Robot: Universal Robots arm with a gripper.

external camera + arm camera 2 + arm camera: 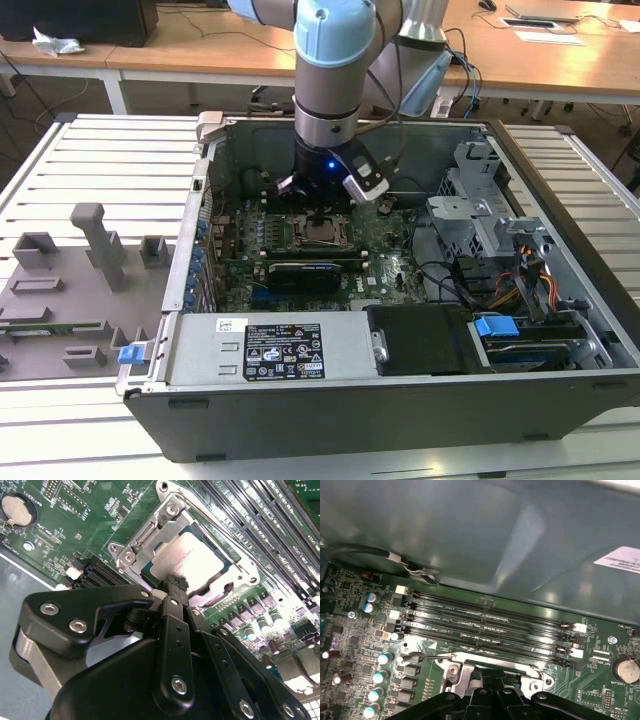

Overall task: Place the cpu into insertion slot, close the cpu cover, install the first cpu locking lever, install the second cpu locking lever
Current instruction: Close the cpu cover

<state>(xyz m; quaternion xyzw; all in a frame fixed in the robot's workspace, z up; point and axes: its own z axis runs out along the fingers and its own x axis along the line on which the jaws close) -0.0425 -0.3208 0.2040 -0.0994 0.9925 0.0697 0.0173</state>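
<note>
The cpu (200, 560) lies flat in the insertion slot (322, 236) on the green motherboard, silvery face up. Around it the cpu cover (167, 522), a silvery metal frame, appears to lie down, with the chip showing through its window. My gripper (177, 583) is shut, and its black tip rests at the chip's edge. In the exterior view the gripper (318, 212) hangs straight above the slot inside the open computer case. A thin wire lever (422, 656) runs beside the socket frame (455, 672). I cannot tell whether it is latched.
Long memory slots (490, 622) run beside the socket. A black card (315, 272) lies just in front of it, with the power supply (270, 350) at the case front. A metal drive cage (480, 215) and cables stand at the exterior view's right. Grey fixtures (70, 290) sit outside the case.
</note>
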